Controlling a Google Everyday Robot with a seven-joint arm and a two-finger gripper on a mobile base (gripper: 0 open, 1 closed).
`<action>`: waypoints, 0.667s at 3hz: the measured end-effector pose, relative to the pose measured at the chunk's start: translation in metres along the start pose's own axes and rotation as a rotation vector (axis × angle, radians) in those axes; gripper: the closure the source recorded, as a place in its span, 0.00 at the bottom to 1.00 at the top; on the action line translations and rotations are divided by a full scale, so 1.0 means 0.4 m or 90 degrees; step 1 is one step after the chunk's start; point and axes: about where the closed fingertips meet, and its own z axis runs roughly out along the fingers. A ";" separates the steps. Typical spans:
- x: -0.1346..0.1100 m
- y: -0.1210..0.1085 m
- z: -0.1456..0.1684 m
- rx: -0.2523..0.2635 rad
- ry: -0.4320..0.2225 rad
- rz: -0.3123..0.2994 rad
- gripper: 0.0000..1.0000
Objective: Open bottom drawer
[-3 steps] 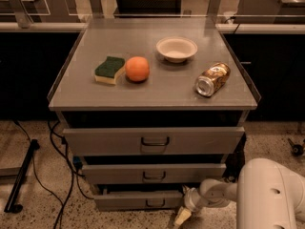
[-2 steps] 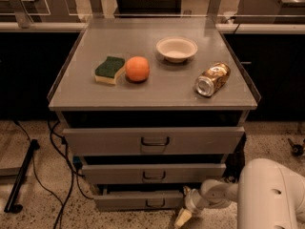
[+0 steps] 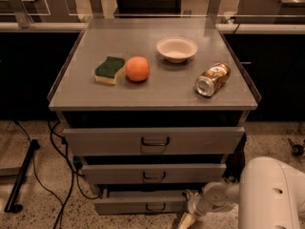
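The bottom drawer point(image 3: 123, 206) sits lowest of the cabinet's three, just above the floor point(image 3: 40, 175), and my arm point(image 3: 271, 194) reaches in from its right. Being grey metal, it should be stiff and fairly heavy, sliding straight out on its runners. The small dark loop handle point(image 3: 155, 207) at its centre is the place to hook. My end effector point(image 3: 186, 219) hangs low, just right of that handle; it is fully open. Above, the counter point(image 3: 157, 87) carries a bowl point(image 3: 177, 48), can point(image 3: 212, 79), sponge point(image 3: 109, 69) and orange point(image 3: 137, 69). Cables point(image 3: 62, 151) trail over the speckled floor.
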 end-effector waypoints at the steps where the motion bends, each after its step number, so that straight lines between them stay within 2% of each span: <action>1: 0.017 0.030 -0.017 -0.014 0.010 0.007 0.00; 2: 0.041 0.079 -0.045 -0.033 0.026 0.014 0.00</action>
